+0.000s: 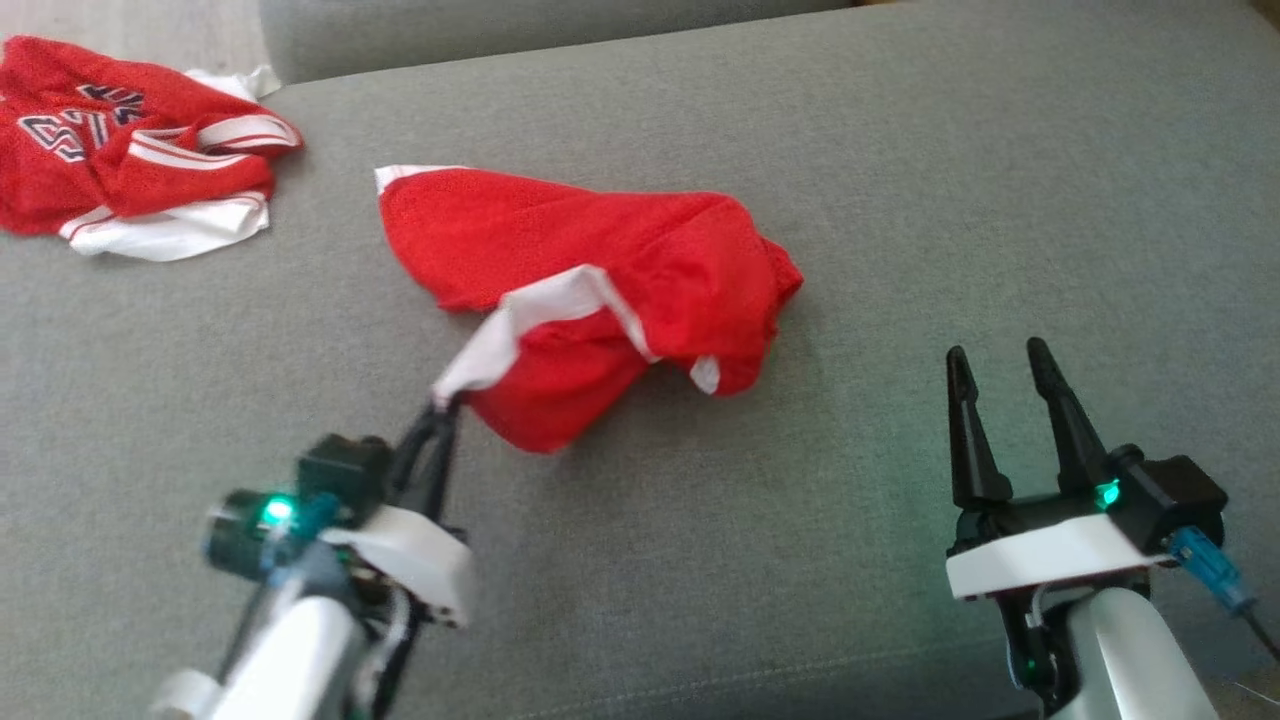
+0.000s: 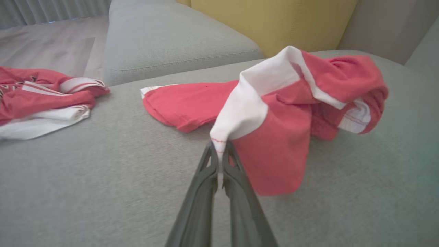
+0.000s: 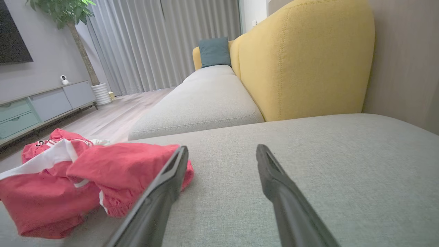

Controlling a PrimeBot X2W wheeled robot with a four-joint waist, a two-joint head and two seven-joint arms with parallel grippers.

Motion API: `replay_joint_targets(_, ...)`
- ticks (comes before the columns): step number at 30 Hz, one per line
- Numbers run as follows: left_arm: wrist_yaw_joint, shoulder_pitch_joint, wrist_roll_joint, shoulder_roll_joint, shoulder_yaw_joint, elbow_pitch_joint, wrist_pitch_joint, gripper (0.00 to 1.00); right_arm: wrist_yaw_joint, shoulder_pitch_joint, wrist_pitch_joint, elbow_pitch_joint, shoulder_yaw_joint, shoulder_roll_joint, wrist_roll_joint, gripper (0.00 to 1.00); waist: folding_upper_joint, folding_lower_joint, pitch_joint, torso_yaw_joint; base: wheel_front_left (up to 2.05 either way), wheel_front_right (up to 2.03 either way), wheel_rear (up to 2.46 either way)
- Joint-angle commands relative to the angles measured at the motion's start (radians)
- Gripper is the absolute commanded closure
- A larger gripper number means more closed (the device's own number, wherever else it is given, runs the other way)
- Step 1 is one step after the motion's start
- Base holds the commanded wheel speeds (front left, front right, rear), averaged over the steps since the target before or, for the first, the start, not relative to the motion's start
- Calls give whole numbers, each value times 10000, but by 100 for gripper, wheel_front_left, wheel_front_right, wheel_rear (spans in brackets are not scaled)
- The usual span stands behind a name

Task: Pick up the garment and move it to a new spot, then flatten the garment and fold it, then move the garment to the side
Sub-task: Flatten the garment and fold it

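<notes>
- Left pincer [image 2: 219, 149] clenched on the white edge of the red garment [image 1: 600, 250], which lies bunched mid-way across the grey sofa seat [image 1: 900, 150].
- Right pincer [image 1: 995, 352] released, at 4 o'clock, apart from it.
- Lettered red jersey [image 1: 120, 150] at 10 o'clock.
- The right wrist view adds a yellow backrest [image 3: 301, 58].

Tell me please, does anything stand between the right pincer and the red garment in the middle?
Nothing visible does. Only bare grey cushion lies between the open right pincer and the red garment. The left pincer is shut on its white band.
</notes>
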Motion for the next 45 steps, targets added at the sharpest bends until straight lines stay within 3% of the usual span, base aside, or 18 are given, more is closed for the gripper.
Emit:
replay_joint_targets(1, 113, -248, 62, 477, 574, -476, 231, 100, -9, -73, -107, -262, 282, -49, 32, 0, 0, 0, -22, 66, 0, 0, 0)
replay_joint_targets(8, 420, -149, -91, 1384, 1245, -296, 892, 100, -9, -178, -107, -242, 378, -49, 94, 0, 0, 0, 214, -122, 0, 0, 0)
replay_joint_targets(15, 698, -56, -392, 1357, 1575, 443, 836, 100, -9, -220, -107, -207, 382, -49, 93, 0, 0, 0, 305, -362, 0, 0, 0)
replay_joint_targets(16, 719, -42, -422, 1320, 1582, 539, 801, 94, -9, -217, -107, -202, 384, -49, 91, 0, 0, 0, 301, -380, 0, 0, 0)
replay_joint_targets(18, 791, -6, -465, 1221, 1576, 687, 764, 63, -9, -203, -107, -188, 384, -49, 84, 0, 0, 0, 275, -395, 0, 0, 0)
replay_joint_targets(19, 839, 12, -485, 1173, 1586, 746, 725, 15, -9, -191, -107, -179, 379, -49, 77, 0, 0, 0, 255, -395, 0, 0, 0)
replay_joint_targets(20, 875, 27, -511, 1126, 1597, 794, 673, 0, -9, -178, -107, -168, 378, -49, 71, 0, 0, 0, 230, -388, 0, 0, 0)
replay_joint_targets(31, 922, 301, -882, 739, 1814, 982, -467, 0, -9, 27, -107, 45, 982, -49, 45, 0, 0, 0, -235, 166, 0, 0, 0)
replay_joint_targets(45, 1094, 1208, -496, -370, 1245, -636, -1175, 0, -9, -755, -107, 2014, 2670, -49, 466, 0, 0, 0, -175, 1906, 0, 0, 0)
